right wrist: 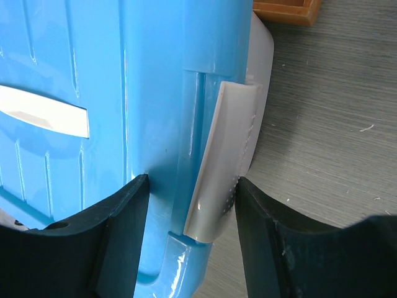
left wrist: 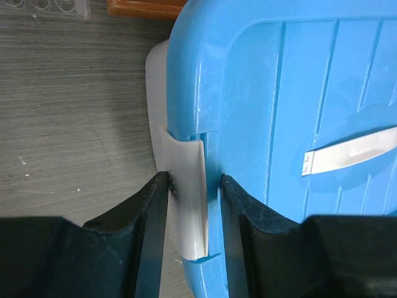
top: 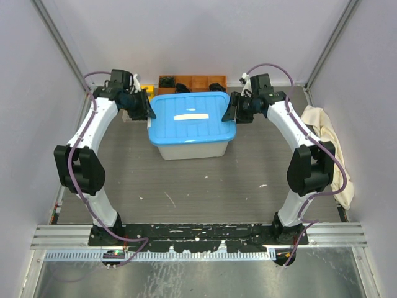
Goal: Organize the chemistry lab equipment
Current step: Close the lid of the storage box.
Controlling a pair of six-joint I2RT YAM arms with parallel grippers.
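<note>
A clear bin with a blue lid stands mid-table. No tubes, tongs, dropper, flasks or stick show. A bit of the yellow rack peeks out behind my left arm. My left gripper is at the bin's left end. In the left wrist view it is shut on the white latch, one finger on the latch, the other on the lid's edge. My right gripper straddles the right latch. Its outer finger touches the latch. Its inner finger presses on the lid's ridge.
A brown wooden compartment tray sits against the back wall behind the bin. A clear plastic holder lies at the back left. A cream cloth is bunched along the right wall. Bare grey table lies in front of the bin.
</note>
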